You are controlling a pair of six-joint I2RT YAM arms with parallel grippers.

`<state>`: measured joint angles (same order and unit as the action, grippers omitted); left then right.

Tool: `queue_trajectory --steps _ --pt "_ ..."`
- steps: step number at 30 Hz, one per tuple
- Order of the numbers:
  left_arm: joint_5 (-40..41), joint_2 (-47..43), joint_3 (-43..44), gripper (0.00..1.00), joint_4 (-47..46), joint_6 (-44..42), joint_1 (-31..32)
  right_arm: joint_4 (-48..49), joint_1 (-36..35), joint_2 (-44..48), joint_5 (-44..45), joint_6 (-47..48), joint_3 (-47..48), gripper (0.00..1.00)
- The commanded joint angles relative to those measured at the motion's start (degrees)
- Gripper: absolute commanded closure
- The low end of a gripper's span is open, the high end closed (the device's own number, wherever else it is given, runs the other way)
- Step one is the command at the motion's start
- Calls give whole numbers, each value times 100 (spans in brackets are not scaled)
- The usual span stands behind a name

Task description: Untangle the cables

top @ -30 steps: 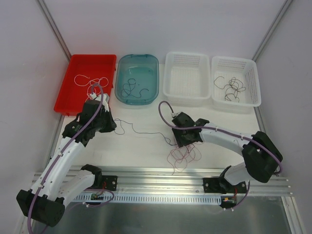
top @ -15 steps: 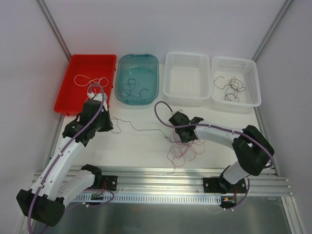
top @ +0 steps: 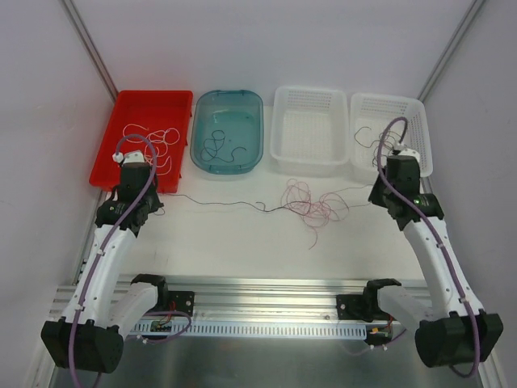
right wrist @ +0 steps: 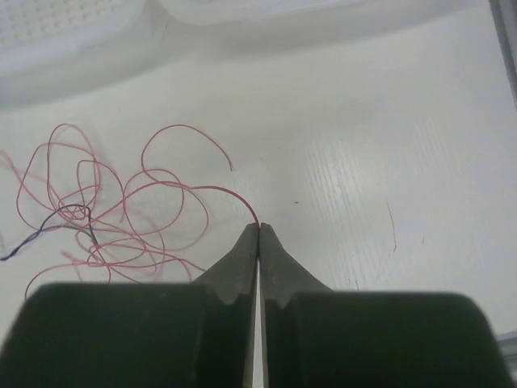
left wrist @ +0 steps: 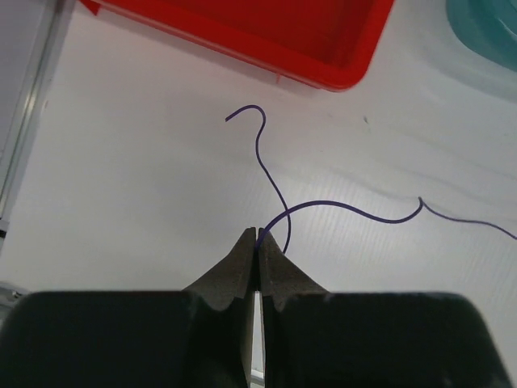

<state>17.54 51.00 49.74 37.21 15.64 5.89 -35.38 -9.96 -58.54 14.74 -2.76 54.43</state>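
A small clump of red-pink cables [top: 311,204] lies on the white table below the middle basket. One dark cable [top: 218,202] runs out of it in a nearly straight line to the left. My left gripper [top: 150,198] is shut on that dark cable's left end; in the left wrist view the jaws [left wrist: 258,240] pinch the dark purple strand [left wrist: 339,208]. My right gripper [top: 378,194] is shut on a pink strand at the clump's right. In the right wrist view its tips [right wrist: 258,227] pinch the pink strand, with the clump [right wrist: 105,218] to the left.
Along the back stand a red tray [top: 129,105] holding white strands, a teal tray [top: 242,101] holding black strands, a white basket [top: 311,101], and a white basket [top: 416,121] holding dark strands. An aluminium rail [top: 266,291] runs along the near edge.
Both grippers moved apart, left one leftward, right one far to the right and back. The clump was dragged back and right, and the dark cable now lies drawn out straight.
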Motion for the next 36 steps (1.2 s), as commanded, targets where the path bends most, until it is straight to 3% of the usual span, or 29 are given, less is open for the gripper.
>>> queue_trajectory --steps 1,5,10,12,15,16,17,19,20,24,28,33,36 --pt "372 -73 238 100 -30 -114 -342 -461 729 466 -857 -57 234 99" --pt "154 -214 309 100 -65 70 -448 -505 899 616 -1674 -127 252 99" --pt "-777 -196 291 100 -91 115 -448 -418 881 336 -2089 -233 -187 99" --pt "-1093 -179 134 100 -100 132 -448 -391 873 247 -2133 -233 -450 93" --pt "-1709 -91 -103 86 -109 71 -448 -321 706 115 -2116 -181 -705 76" --pt "-1971 -56 -157 79 -109 54 -448 -312 653 115 -2125 -154 -741 64" --pt "-2096 -38 -201 63 -109 1 -440 -303 601 115 -2116 -145 -776 59" --pt "-2385 -73 -280 54 -100 -17 -440 -303 434 141 -2090 -93 -820 48" --pt "-2474 -108 -306 44 -100 9 -440 -295 390 185 -2063 -75 -829 44" --pt "-3080 -126 -272 27 -118 193 -291 -189 117 335 -2098 -92 -882 29" --pt "-2907 294 -157 20 -284 352 657 135 -594 344 -2082 -180 -917 16" --pt "-2002 1007 -139 20 -854 1493 1905 408 -1455 98 -1765 -487 -864 10" --pt "-1798 1306 -524 21 -1855 2345 2083 593 -1824 -16 -1598 -681 -882 9"
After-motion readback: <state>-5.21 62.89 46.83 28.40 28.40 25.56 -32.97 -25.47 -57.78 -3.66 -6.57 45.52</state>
